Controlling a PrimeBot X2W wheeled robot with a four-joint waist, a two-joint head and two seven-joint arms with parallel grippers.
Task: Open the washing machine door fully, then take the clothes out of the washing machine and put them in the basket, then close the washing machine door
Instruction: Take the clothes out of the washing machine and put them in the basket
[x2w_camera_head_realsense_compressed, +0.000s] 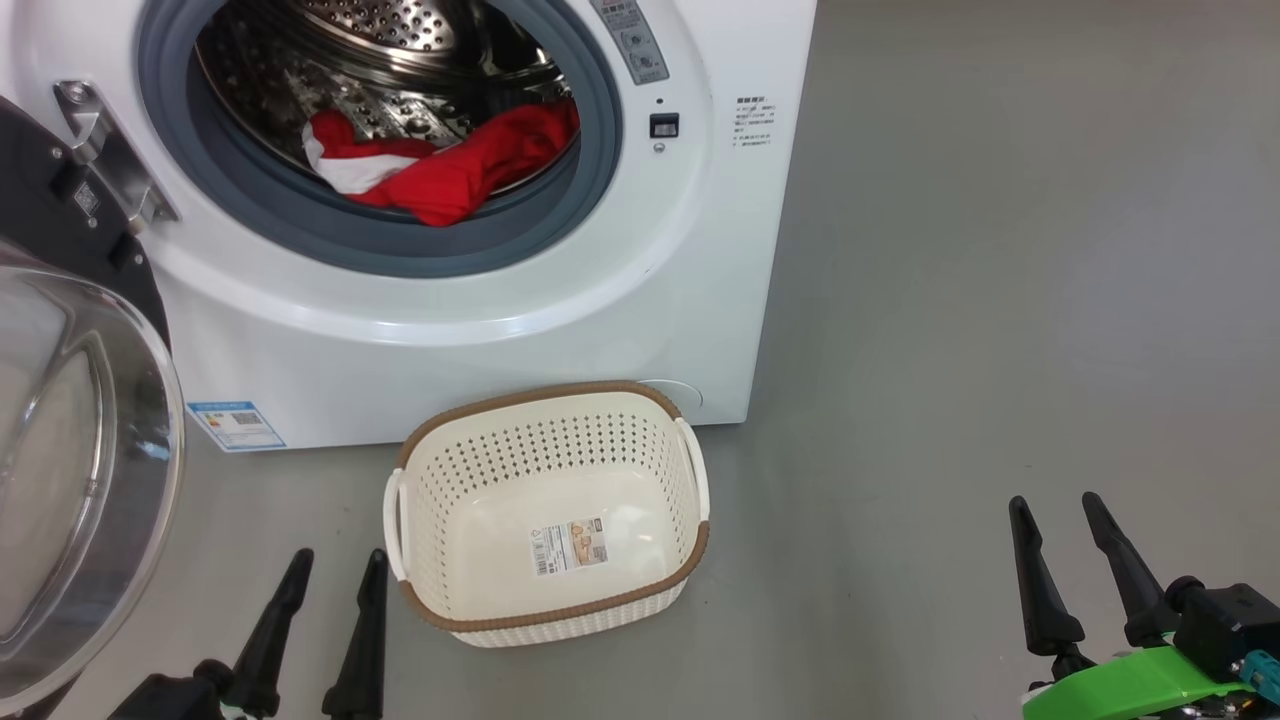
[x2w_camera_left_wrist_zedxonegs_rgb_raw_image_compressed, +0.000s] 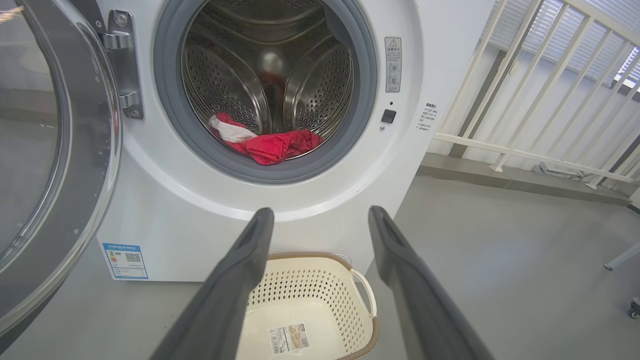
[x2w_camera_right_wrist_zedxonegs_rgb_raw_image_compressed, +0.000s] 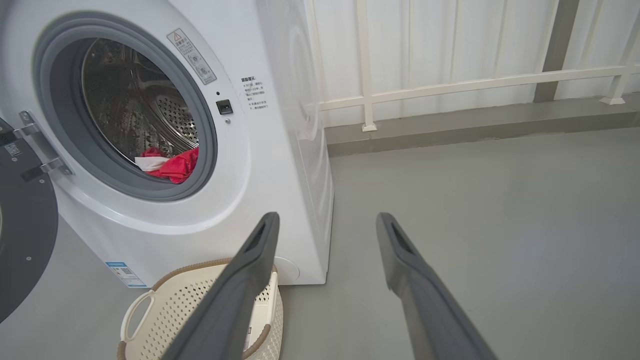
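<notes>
The washing machine (x2w_camera_head_realsense_compressed: 560, 300) stands with its door (x2w_camera_head_realsense_compressed: 70, 470) swung wide to the left, glass bowl facing me. Red and white clothes (x2w_camera_head_realsense_compressed: 450, 165) lie at the drum's front lip, also seen as clothes (x2w_camera_left_wrist_zedxonegs_rgb_raw_image_compressed: 265, 142) and clothes (x2w_camera_right_wrist_zedxonegs_rgb_raw_image_compressed: 170, 165). The cream basket (x2w_camera_head_realsense_compressed: 545, 615) sits on the floor before the machine, holding just its paper label. My left gripper (x2w_camera_head_realsense_compressed: 338, 565) is open at the lower left beside the basket; left gripper (x2w_camera_left_wrist_zedxonegs_rgb_raw_image_compressed: 320, 220) holds nothing. My right gripper (x2w_camera_head_realsense_compressed: 1055, 510) is open at the lower right, far from the machine; right gripper (x2w_camera_right_wrist_zedxonegs_rgb_raw_image_compressed: 325, 225) holds nothing.
Grey floor (x2w_camera_head_realsense_compressed: 1000, 300) stretches to the right of the machine. A white railing (x2w_camera_left_wrist_zedxonegs_rgb_raw_image_compressed: 540, 100) and a low kerb (x2w_camera_right_wrist_zedxonegs_rgb_raw_image_compressed: 475, 122) run behind and beside the machine. A blue label (x2w_camera_head_realsense_compressed: 235, 425) marks the machine's lower left corner.
</notes>
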